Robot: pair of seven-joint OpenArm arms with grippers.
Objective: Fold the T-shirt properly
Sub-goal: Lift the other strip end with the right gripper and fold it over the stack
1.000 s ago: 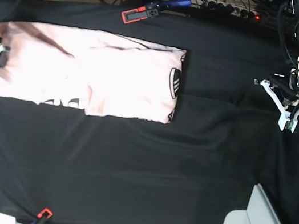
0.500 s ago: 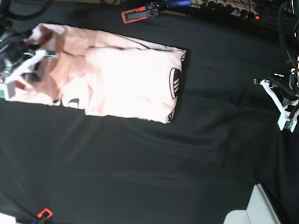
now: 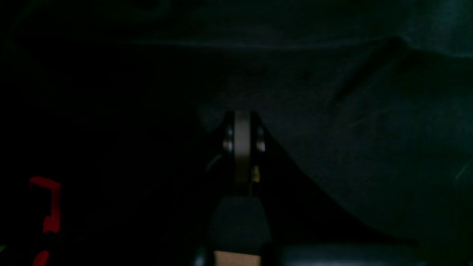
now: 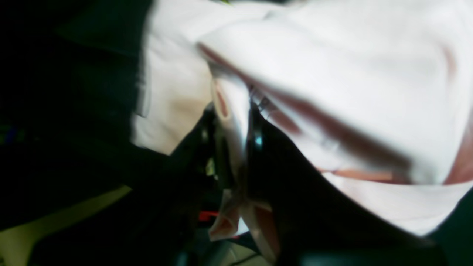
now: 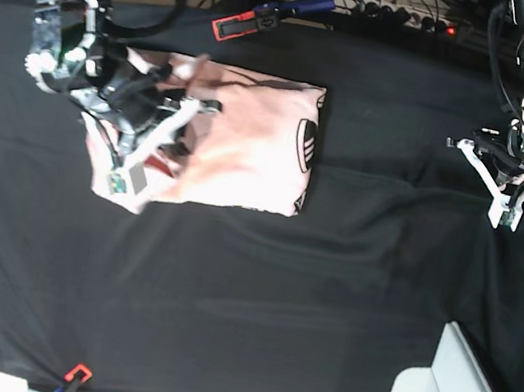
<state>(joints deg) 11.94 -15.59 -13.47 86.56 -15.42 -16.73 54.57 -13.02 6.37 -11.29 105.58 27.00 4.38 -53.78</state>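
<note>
T-shirt: pale pink, on the black cloth covering the worktop, upper left in the base view — its left end is bunched and lifted over the rest.
Right gripper: above that lifted end; in the wrist view pink fabric runs between its fingers — pinched.
Left gripper: well apart at the far right, over bare cloth, fingers pressed together, holding nothing.
Clamp: red, at the cloth's far edge.
</note>
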